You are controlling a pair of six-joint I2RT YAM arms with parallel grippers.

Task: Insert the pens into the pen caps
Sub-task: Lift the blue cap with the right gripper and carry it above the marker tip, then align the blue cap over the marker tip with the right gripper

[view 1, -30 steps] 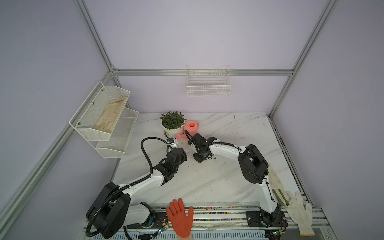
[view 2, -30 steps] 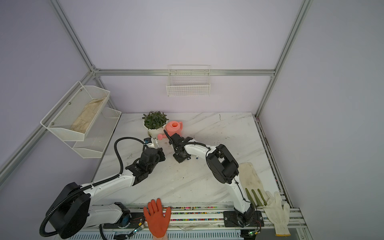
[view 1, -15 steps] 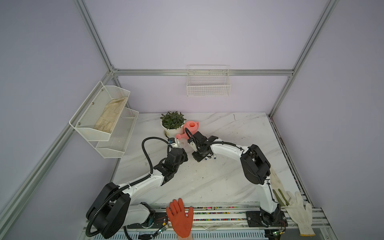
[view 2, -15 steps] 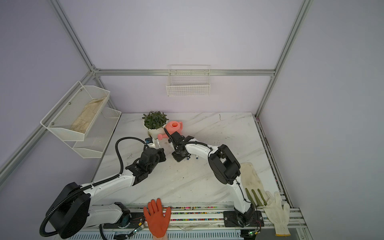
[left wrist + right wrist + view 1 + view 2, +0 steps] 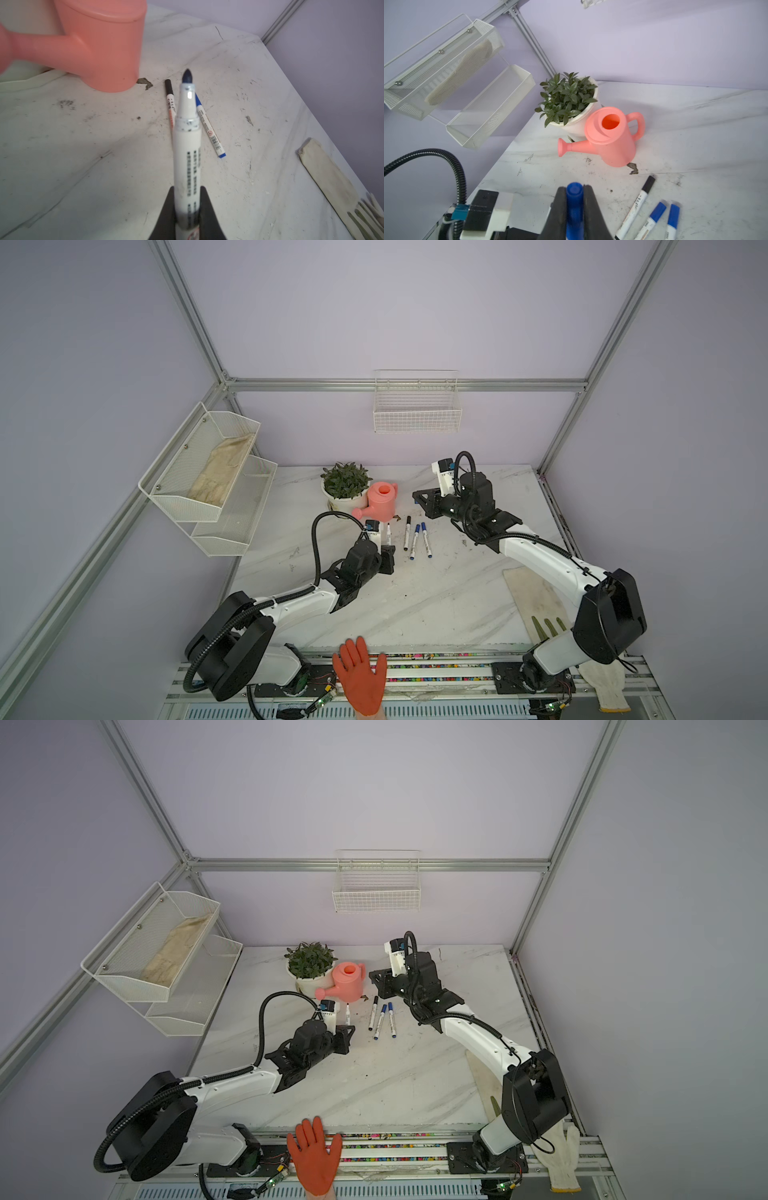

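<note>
1. The left tool [image 5: 187, 199] is clamped tight on the lower barrel of an uncapped pen [image 5: 187, 145]. Its dark tip sticks out ahead of the tool, clear of the counter [image 5: 83, 166]. Gripped that far from the tip, the pen could pivot or slide back under a push.
2. Just ahead of the left tool, three capped pens [image 5: 414, 541] lie on the counter. A low sweep could scatter them.
3. The right tool [image 5: 574, 207] pinches a blue cap [image 5: 574, 188], well apart from the pen. If they meet off-line, the tip may strike the rim and smear, or the cap may pop free.
</note>
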